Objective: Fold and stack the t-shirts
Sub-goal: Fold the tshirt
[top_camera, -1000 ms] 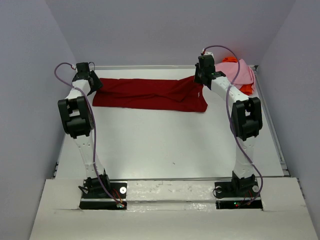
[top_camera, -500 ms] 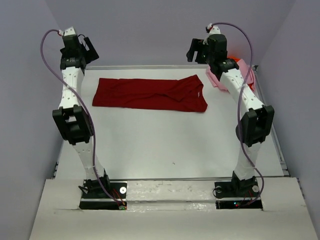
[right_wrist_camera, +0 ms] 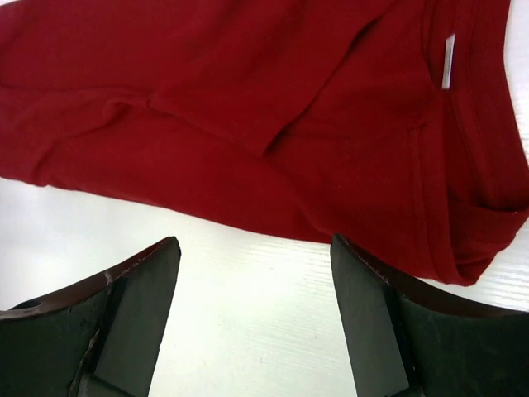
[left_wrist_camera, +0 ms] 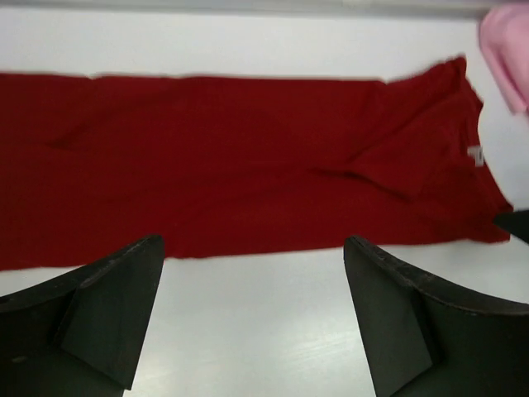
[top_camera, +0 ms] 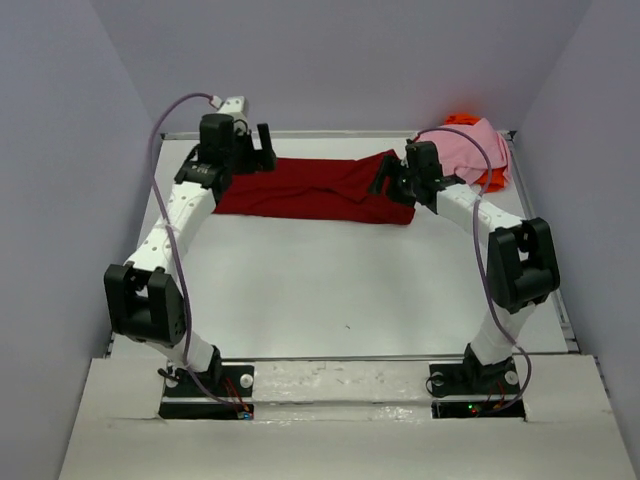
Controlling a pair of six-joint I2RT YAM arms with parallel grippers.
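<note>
Red shirt [top_camera: 310, 190]: flat in a long strip across the far side of the table [top_camera: 330, 290]. Looks folded lengthwise already, so I'd guess an end-to-end fold comes next
Left gripper [left_wrist_camera: 260, 331]: jaws wide, nothing in them, hovering by the strip's left part
Right gripper [right_wrist_camera: 252, 322]: spread too, empty, just above the collar end
Pink shirt [top_camera: 470, 150]: bunched in the far right corner on the orange shirt [top_camera: 495, 180], probably parked till later
Count: three shirts, two grippers, no neat stack yet

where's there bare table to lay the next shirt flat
Bare table lies between the red shirt and the arm bases. The far edge is crowded: pink shirt over orange shirt fills its right corner.
</note>
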